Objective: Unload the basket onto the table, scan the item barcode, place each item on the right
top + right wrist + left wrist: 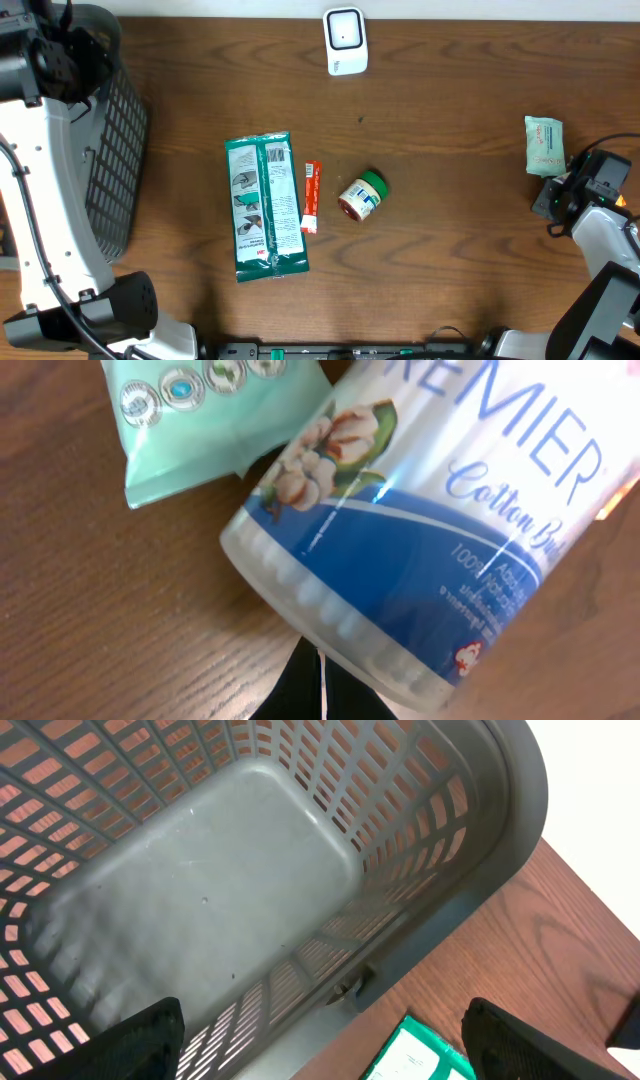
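The scanner (345,41), a white box, stands at the top centre of the table (450,100). A clear tub (420,550) of cotton buds with a blue label fills most of the right wrist view. It lies tilted on the wood, just beside a pale green pack (205,420) in the upper left of that frame. From overhead, the pack sits at the right edge and the tub cannot be made out near the right arm.

The right hand (318,682) is closed, its dark fingers pressed together at the bottom of the frame with nothing between them. The tub lies right in front of them, and I cannot tell whether they touch it.

The left hand (320,1055) is spread wide and empty above the grey basket (440,870) at the left of the table.

At mid-table lie a green packet (265,206), a red stick (311,197) alongside it, and a small jar (362,195) on its side to the right.
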### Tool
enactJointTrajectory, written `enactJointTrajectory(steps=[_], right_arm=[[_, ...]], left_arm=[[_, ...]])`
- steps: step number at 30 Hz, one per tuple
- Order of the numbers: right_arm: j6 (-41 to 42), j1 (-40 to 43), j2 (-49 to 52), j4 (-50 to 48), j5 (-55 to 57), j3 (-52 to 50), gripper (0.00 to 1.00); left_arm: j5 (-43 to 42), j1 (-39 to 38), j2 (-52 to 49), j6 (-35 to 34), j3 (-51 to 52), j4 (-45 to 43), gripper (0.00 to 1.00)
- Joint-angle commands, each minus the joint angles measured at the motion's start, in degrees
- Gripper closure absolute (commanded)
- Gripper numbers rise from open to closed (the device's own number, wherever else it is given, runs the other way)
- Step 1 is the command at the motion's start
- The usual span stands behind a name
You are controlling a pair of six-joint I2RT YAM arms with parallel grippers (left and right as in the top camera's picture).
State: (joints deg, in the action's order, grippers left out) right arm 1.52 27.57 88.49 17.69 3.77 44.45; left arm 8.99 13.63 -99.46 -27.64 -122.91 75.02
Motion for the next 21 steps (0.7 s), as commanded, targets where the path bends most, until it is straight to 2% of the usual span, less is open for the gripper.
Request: enactJointTrajectory(steps=[1,21], right_arm=[[-2.1,0.3,-0.1,-1.1,-0.2,0.0,0.99],[-3.3,0.6,2.3,-8.1,-1.8,-0.1,0.99]], left_arm=[[0.7,0.2,0.5,0.1,-0.3,0.2,0.12],[0.7,0.2,0.5,0.1,-0.3,0.2,0.12]])
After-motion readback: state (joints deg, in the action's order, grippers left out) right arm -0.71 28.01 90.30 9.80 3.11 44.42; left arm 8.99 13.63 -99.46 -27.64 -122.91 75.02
